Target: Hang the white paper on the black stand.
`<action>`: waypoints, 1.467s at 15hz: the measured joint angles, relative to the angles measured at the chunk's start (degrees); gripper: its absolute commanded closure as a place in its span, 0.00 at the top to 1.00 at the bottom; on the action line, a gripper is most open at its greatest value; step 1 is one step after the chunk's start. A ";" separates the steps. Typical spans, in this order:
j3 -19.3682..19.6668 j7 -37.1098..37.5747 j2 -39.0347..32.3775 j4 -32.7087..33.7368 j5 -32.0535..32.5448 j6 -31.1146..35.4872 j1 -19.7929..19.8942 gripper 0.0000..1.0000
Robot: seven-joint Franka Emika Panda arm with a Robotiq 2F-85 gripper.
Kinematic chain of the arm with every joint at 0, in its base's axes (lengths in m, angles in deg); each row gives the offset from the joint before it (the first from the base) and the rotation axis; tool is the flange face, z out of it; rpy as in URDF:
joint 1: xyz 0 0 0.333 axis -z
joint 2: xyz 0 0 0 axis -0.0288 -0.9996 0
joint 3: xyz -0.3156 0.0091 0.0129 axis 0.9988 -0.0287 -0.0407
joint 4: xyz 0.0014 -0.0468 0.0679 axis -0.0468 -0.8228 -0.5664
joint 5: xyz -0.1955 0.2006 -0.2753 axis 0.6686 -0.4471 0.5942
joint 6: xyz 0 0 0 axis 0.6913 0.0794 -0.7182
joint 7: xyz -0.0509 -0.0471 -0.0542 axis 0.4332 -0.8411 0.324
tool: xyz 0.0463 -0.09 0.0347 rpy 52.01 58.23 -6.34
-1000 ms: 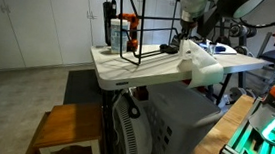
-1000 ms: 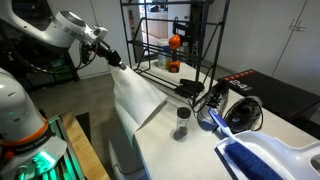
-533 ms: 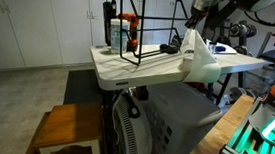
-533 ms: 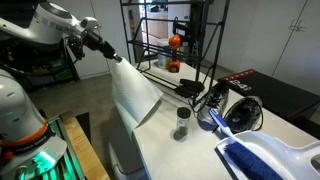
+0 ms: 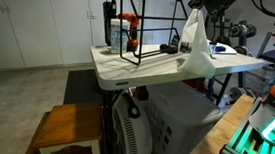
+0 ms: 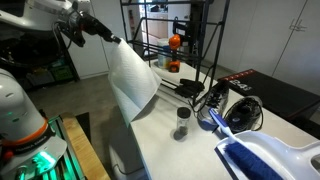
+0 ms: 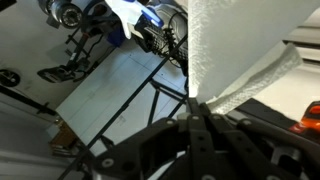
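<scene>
The white paper (image 5: 195, 47) hangs as a floppy sheet from my gripper (image 5: 196, 5), above the table's near end. It also shows in an exterior view (image 6: 132, 80), with the gripper (image 6: 114, 39) pinching its top corner. In the wrist view the jaws (image 7: 196, 104) are shut on the paper (image 7: 235, 40). The black stand (image 5: 147, 26) is a tall open rod frame on the table, beyond the paper. It also shows in an exterior view (image 6: 170, 40) and in the wrist view (image 7: 130, 95). The paper hangs apart from the stand.
An orange-and-black tool (image 5: 130, 26) and a bottle (image 5: 116, 32) stand by the stand. A small jar (image 6: 181, 123), black cables (image 6: 190, 89), a black device (image 6: 240, 108) and a blue-white brush (image 6: 265, 155) lie on the table (image 5: 118, 70). A wooden stool (image 5: 68, 129) stands below.
The gripper has lifted upward with the paper, raising the sheet off the table edge so it now hangs more freely.
</scene>
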 measured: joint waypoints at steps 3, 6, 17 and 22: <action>-1.34 3.90 1.90 4.21 0.81 -6.24 0.04 0.00; -2.72 9.95 1.80 7.77 1.84 -12.39 0.31 0.00; -4.77 24.21 -3.50 12.44 11.56 -17.40 1.38 0.00; -1.68 27.11 -6.44 13.73 21.68 -17.55 1.11 0.00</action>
